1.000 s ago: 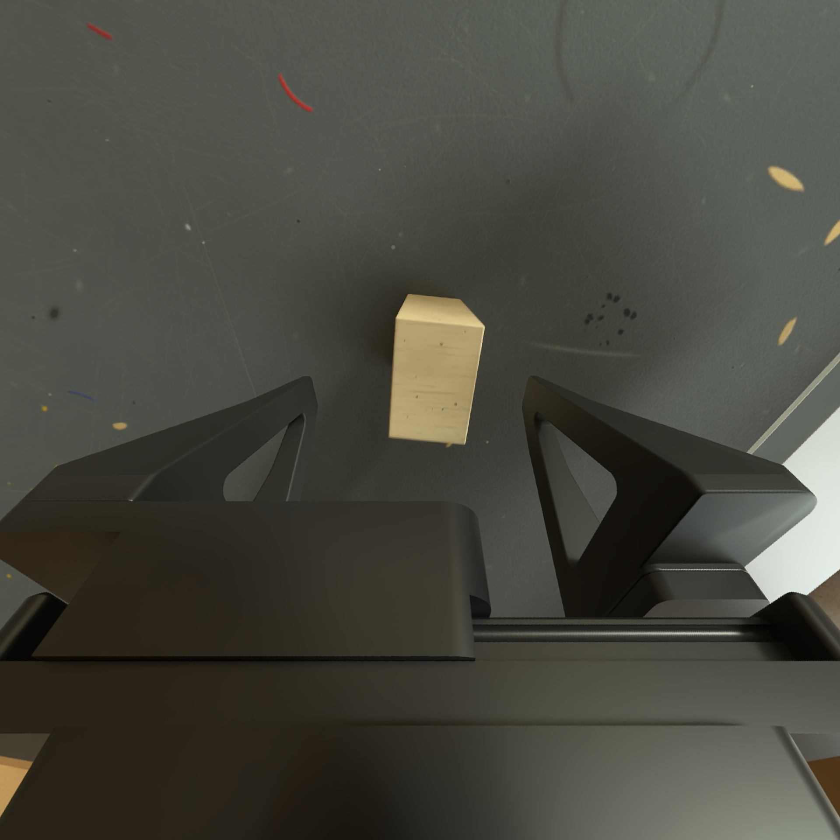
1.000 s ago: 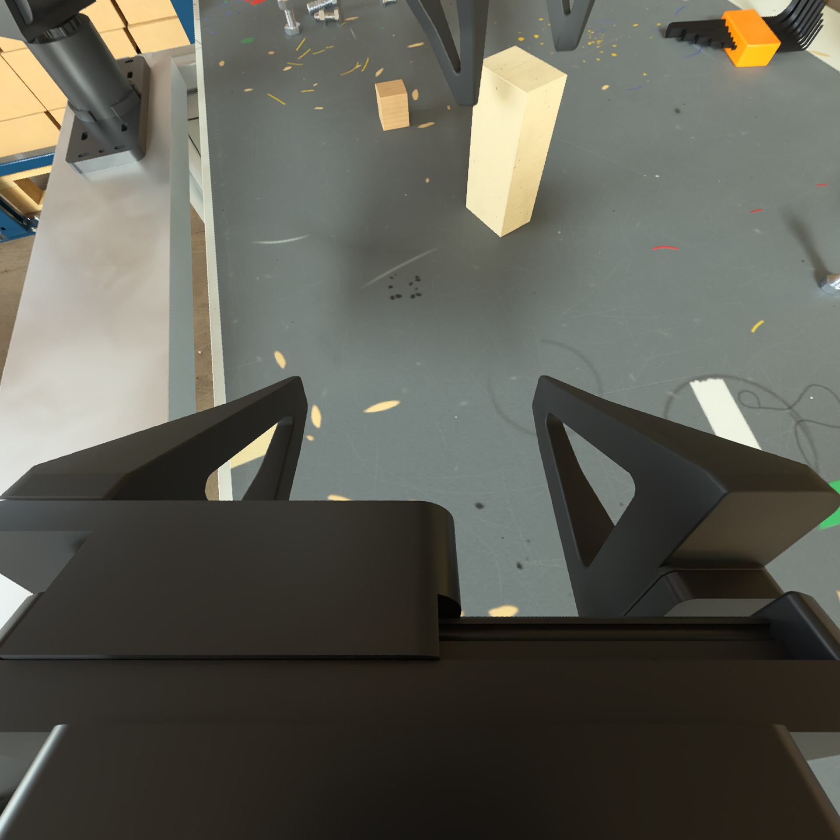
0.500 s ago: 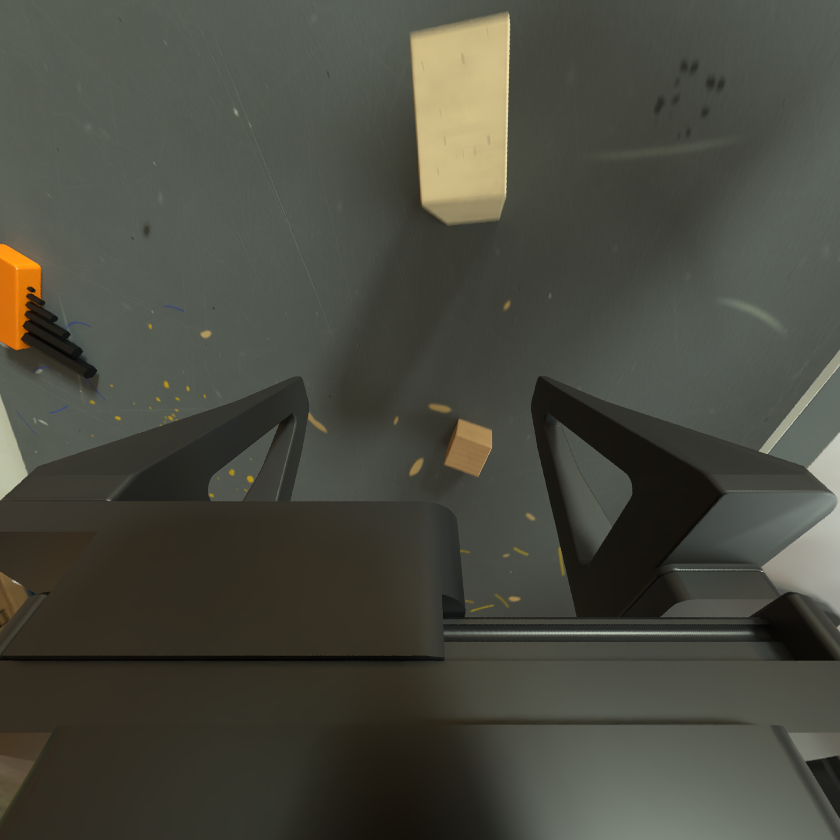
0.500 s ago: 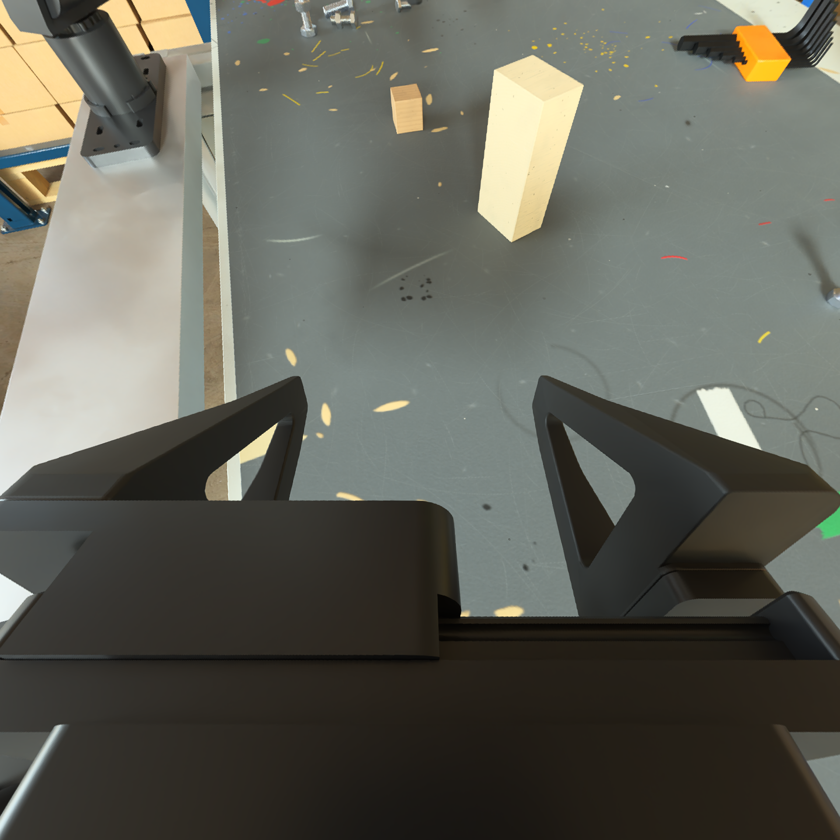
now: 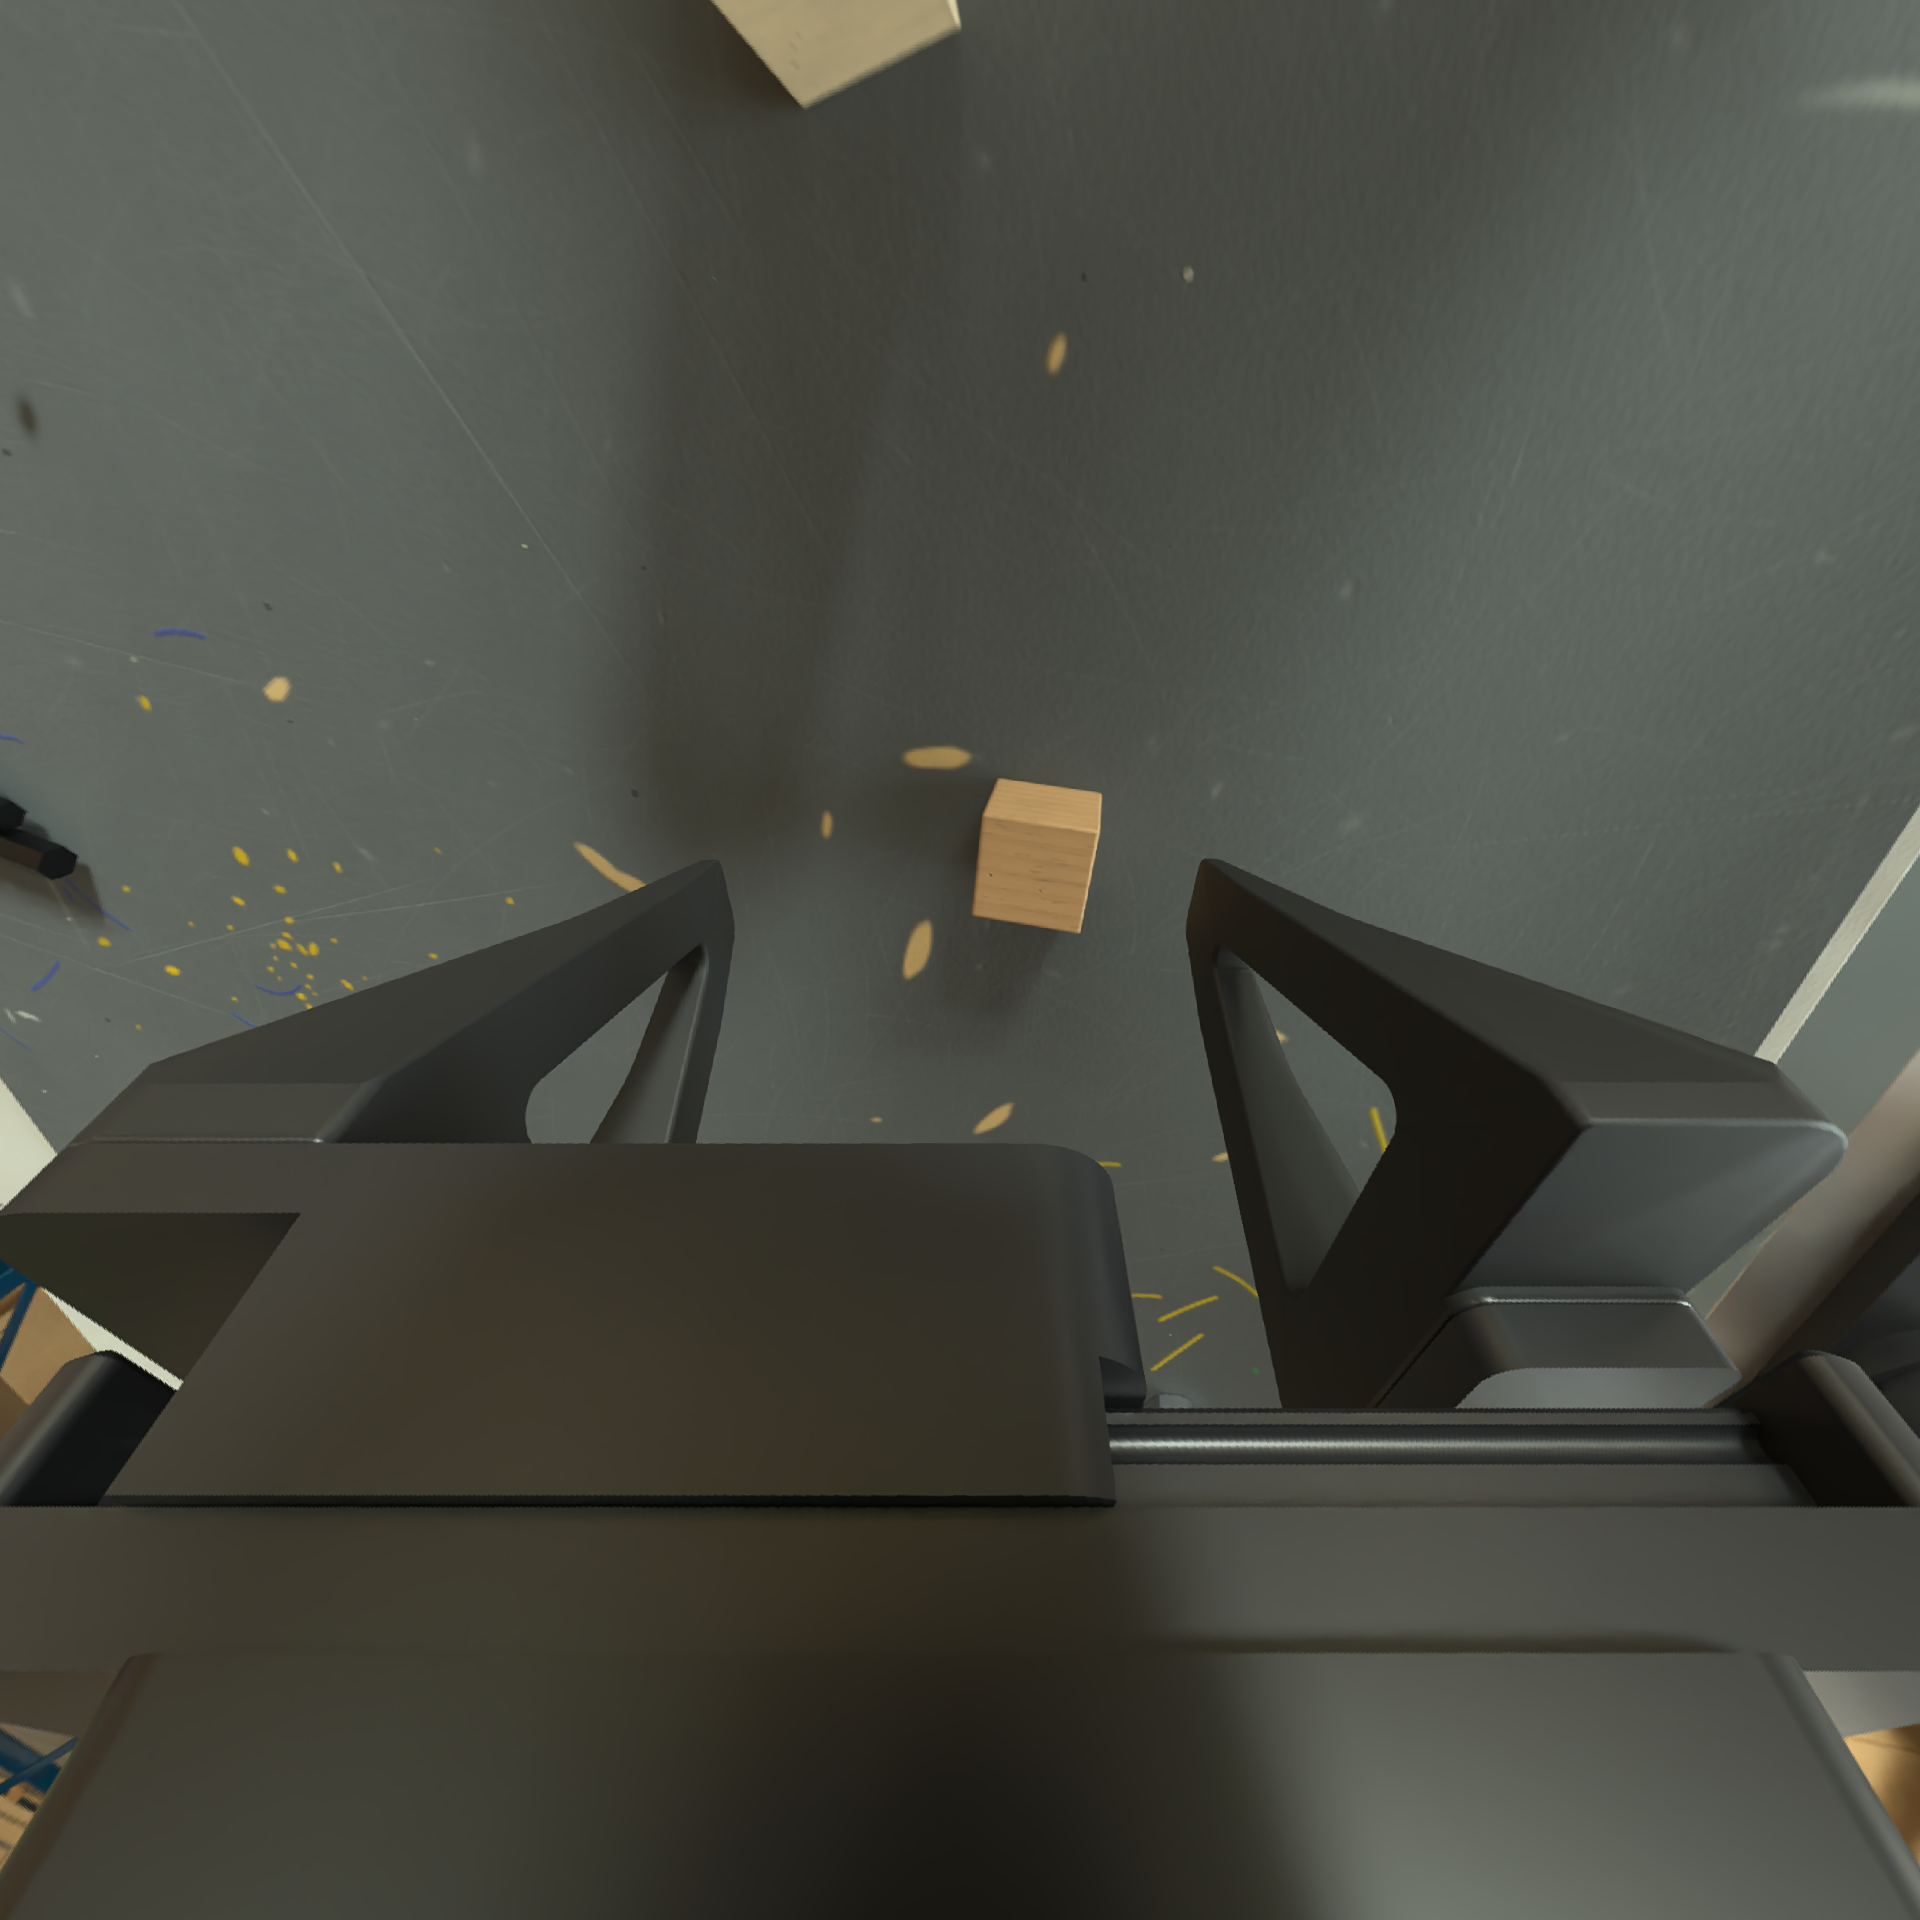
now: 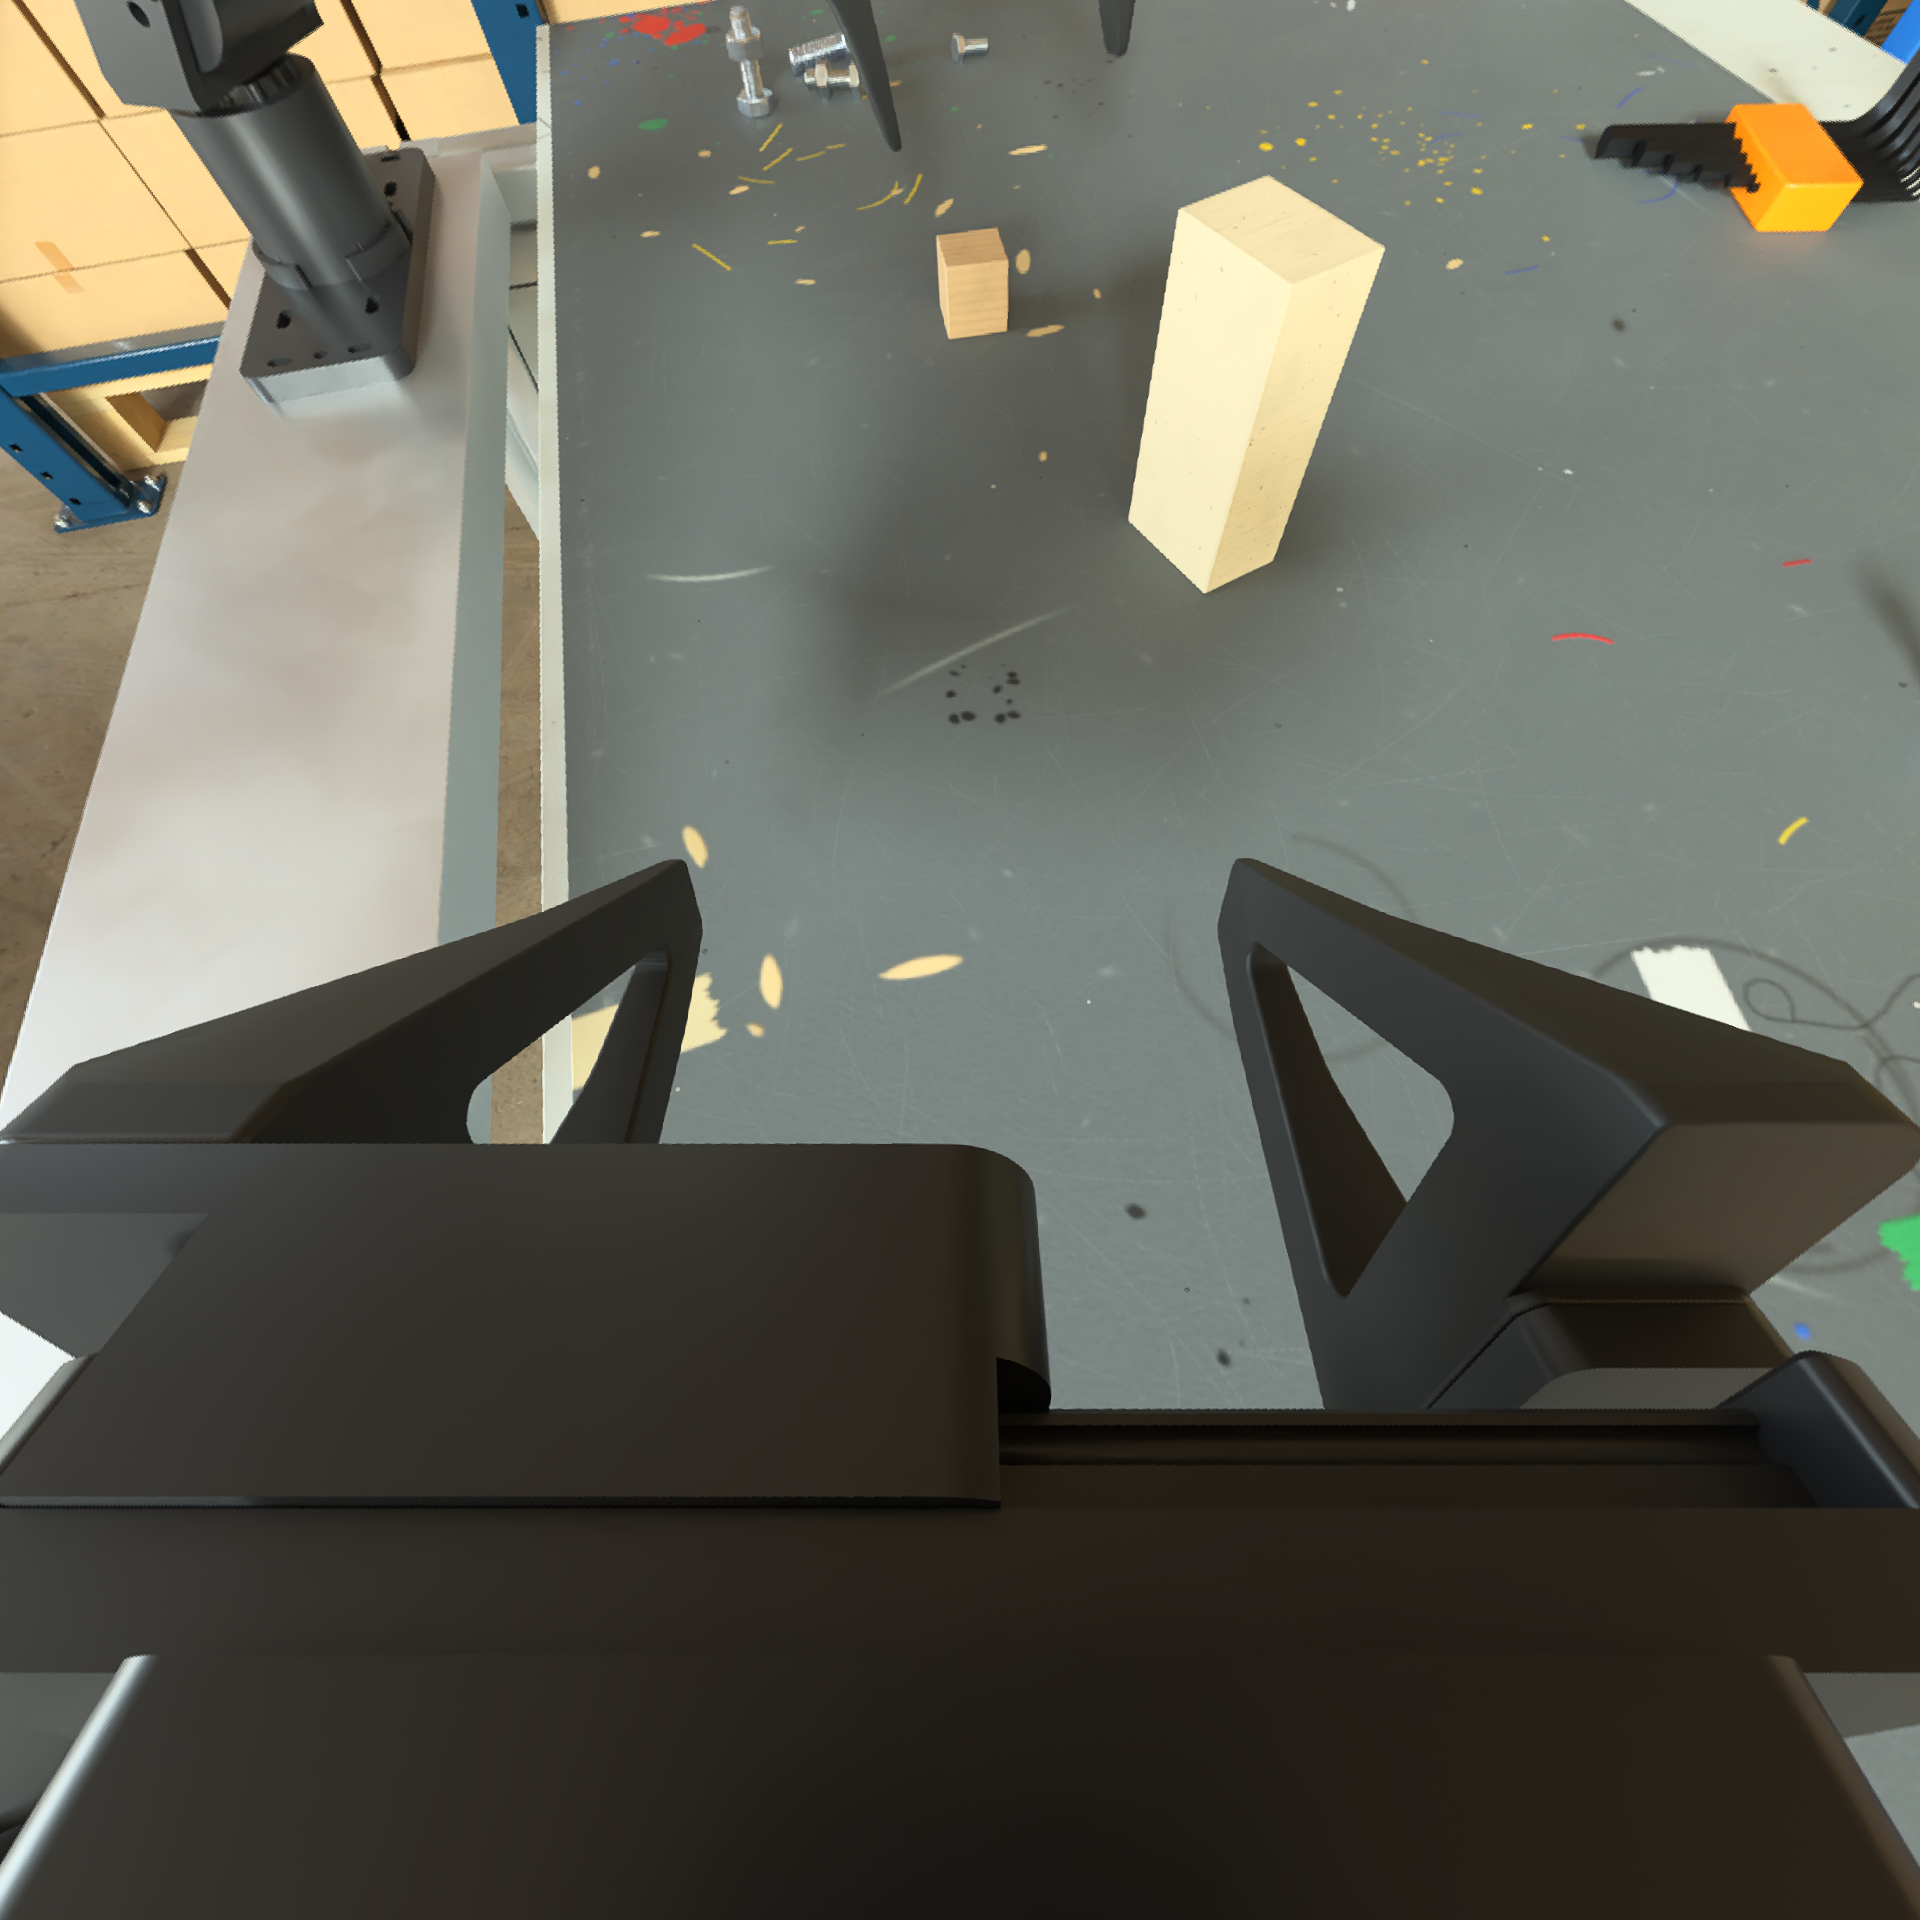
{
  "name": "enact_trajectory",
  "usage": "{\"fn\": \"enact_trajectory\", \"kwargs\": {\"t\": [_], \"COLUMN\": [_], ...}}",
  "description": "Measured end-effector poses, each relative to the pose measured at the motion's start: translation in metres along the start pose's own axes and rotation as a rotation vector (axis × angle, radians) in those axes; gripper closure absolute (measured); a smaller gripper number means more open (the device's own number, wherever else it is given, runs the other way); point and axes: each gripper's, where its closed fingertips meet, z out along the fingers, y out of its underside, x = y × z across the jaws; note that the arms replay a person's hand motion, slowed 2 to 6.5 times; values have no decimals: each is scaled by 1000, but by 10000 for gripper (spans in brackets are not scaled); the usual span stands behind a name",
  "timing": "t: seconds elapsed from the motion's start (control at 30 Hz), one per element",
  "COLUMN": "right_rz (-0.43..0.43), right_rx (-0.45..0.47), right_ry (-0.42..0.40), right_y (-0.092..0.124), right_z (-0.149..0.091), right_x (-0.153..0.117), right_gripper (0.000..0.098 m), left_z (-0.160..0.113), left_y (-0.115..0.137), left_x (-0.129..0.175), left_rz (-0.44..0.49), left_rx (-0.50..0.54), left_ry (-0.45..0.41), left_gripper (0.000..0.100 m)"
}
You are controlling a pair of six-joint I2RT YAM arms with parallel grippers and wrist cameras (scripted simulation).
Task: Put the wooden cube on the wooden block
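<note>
The small wooden cube (image 5: pixel 1037 854) rests on the grey table, just ahead of my open, empty left gripper (image 5: pixel 958 883), between the lines of its two fingers. The tall pale wooden block (image 5: pixel 836 42) stands upright farther on, cut off by the top edge. In the right wrist view the cube (image 6: pixel 971 283) and the block (image 6: pixel 1242 379) stand apart at the far side. My right gripper (image 6: pixel 961 883) is open and empty, well short of both. The left gripper's fingertips (image 6: pixel 878 73) stop just short of the cube.
An orange-and-black hex key set (image 6: pixel 1787 171) lies at the far right. Bolts and nuts (image 6: pixel 774 62) lie at the far end. The left arm's base (image 6: pixel 312 229) stands on a white ledge beside the table edge (image 6: pixel 551 623). Wood chips dot the surface.
The left wrist view has drawn back from the block: the block slid to the top edge and the cube came between the lines of the fingers. The right gripper shifted slightly. Both stayed open.
</note>
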Motion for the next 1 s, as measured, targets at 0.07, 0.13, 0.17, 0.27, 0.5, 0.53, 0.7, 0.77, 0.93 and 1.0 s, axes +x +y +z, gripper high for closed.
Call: {"fn": "enact_trajectory", "kwargs": {"t": [0.07,0.13,0.17,0.27,0.5,0.53,0.7,0.77,0.93,1.0], "right_rz": [-2,-4,-6,-7,-17,-18,-20,-19,-18,-19], "right_rx": [0,-1,-2,-7,-16,-17,-22,-25,-35,-37], "right_ry": [-2,-3,-3,-5,-6,-6,-6,-7,-10,-10], "right_y": [-1,-3,-3,-4,-7,-8,-8,-8,-7,-7], "right_z": [1,1,1,2,3,3,4,4,5,6], "right_x": [-1,-2,-2,-3,-5,-5,-6,-6,-6,-6], "right_gripper": [125,124,124,124,124,124,124,124,124,125], "left_z": [4,7,9,15,27,29,35,36,39,40], "left_y": [4,7,8,12,18,19,19,19,18,18], "left_x": [3,5,6,8,13,13,13,13,13,13], "left_rz": [19,32,37,51,81,84,95,98,102,104], "left_rx": [-16,-29,-35,-53,-82,-83,-84,-82,-75,-75], "left_ry": [6,14,18,33,64,67,69,67,70,71], "left_gripper": [256,260,263,281,341,350,393,410,450,465]}}
